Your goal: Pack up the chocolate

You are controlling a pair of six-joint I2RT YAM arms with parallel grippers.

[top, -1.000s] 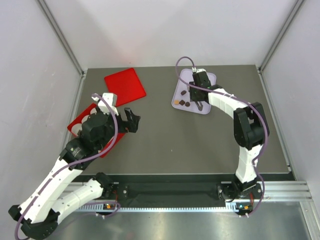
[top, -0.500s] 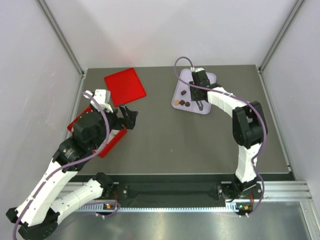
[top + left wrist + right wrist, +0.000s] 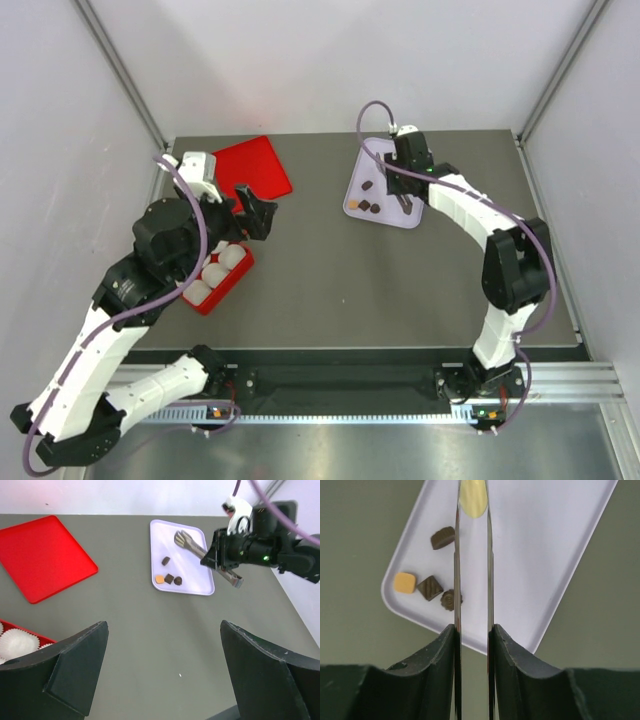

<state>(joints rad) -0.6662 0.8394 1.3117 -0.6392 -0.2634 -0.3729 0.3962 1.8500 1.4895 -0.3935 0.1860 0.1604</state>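
**Four chocolates on the tray, tongs poised above**

Four small chocolate pieces (image 3: 430,587), three dark brown and one orange-tan, lie on the pale lilac rectangular plastic tray (image 3: 392,218). The tray sits near the far edge of the dark table (image 3: 330,290), right of its middle. Three pieces huddle at the tray's near left corner, and one dark piece sits apart, further in.

My right gripper (image 3: 472,627) is clenched on a pair of thin metal tongs (image 3: 187,541), with the blades squeezed almost parallel over the tray. Something pale yellow shows at the tips; I cannot tell whether it is a piece or a glint.

My left gripper (image 3: 163,625) hangs spread wide and empty beside the flat red square lid (image 3: 255,165) near the far left corner. The red box (image 3: 225,290) of white fluted paper cups (image 3: 17,642) waits at the left edge.

I judge the pieces light, rigid, easily scuffed, and smooth enough to squirt out of the tongs. I would pinch each one gently, low across its flat sides.
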